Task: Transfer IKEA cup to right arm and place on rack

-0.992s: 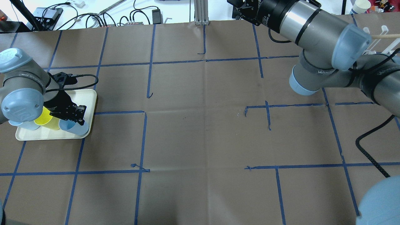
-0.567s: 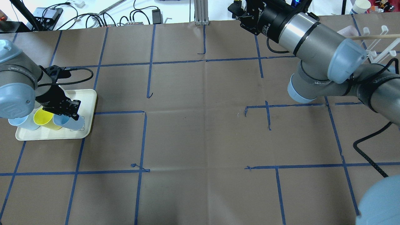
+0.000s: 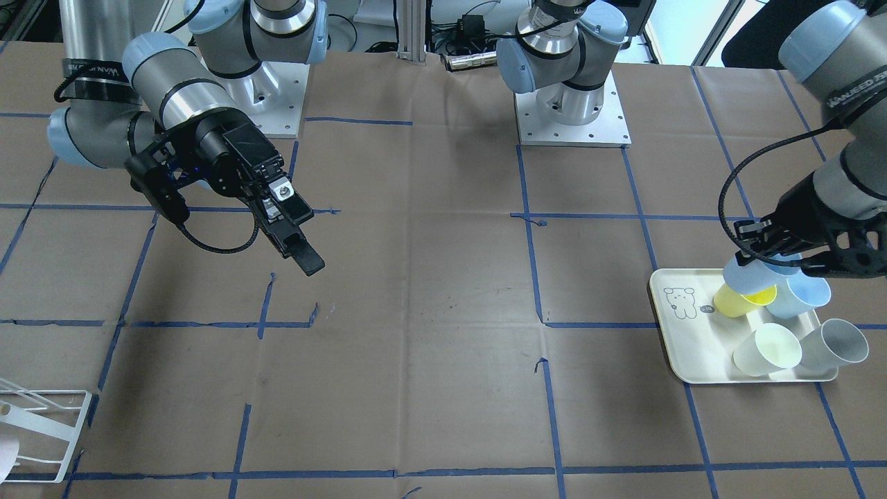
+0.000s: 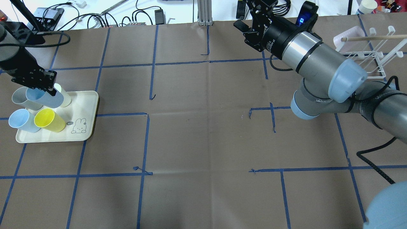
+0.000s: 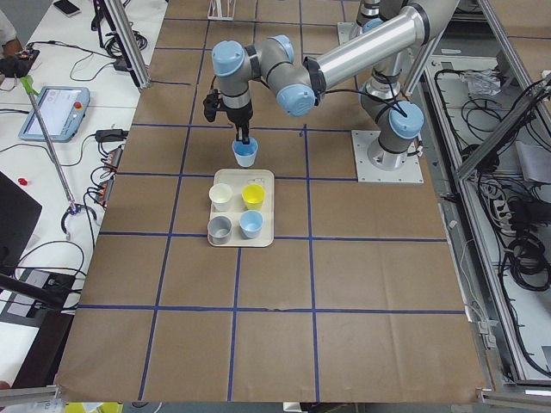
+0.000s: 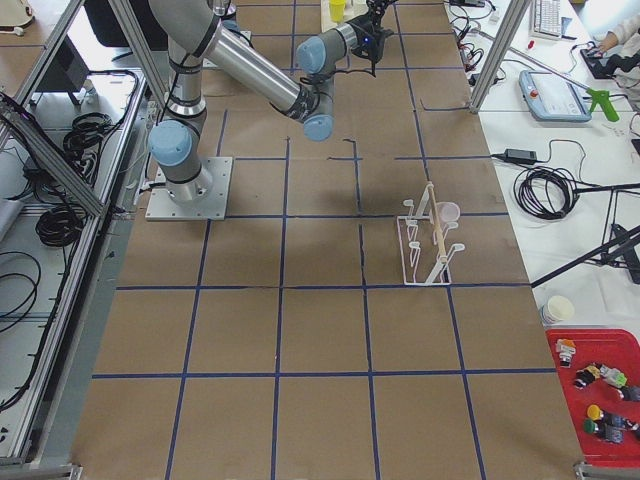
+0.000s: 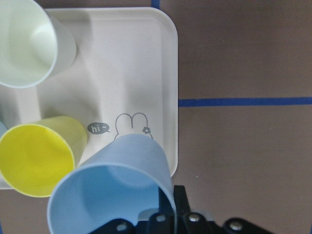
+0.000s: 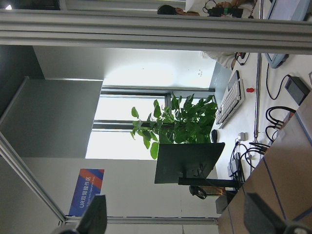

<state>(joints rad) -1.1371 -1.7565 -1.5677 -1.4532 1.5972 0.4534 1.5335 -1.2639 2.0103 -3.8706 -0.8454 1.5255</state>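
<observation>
My left gripper (image 4: 47, 89) is shut on the rim of a pale blue cup (image 4: 44, 98) and holds it tilted above the cream tray (image 4: 87, 105). The cup also shows in the front view (image 3: 752, 276) and the left wrist view (image 7: 112, 190). My right gripper (image 3: 294, 239) hangs open and empty above the table's far side, well apart from the cup. In the right wrist view its fingertips (image 8: 95, 217) stand wide apart. The white wire rack (image 4: 365, 55) stands at the right, with a pink cup (image 4: 349, 34) on it.
On the tray stand a yellow cup (image 4: 49, 120), a pale blue cup (image 4: 19, 121), a grey cup (image 4: 17, 95) and a cream cup (image 4: 66, 97). A wooden rod (image 4: 372, 38) lies across the rack. Brown paper with blue tape lines covers the table.
My left gripper has closed on the pale blue cup and lifted it off the tray, moving back and left. My right arm has lowered its gripper slightly at the table's far side.
</observation>
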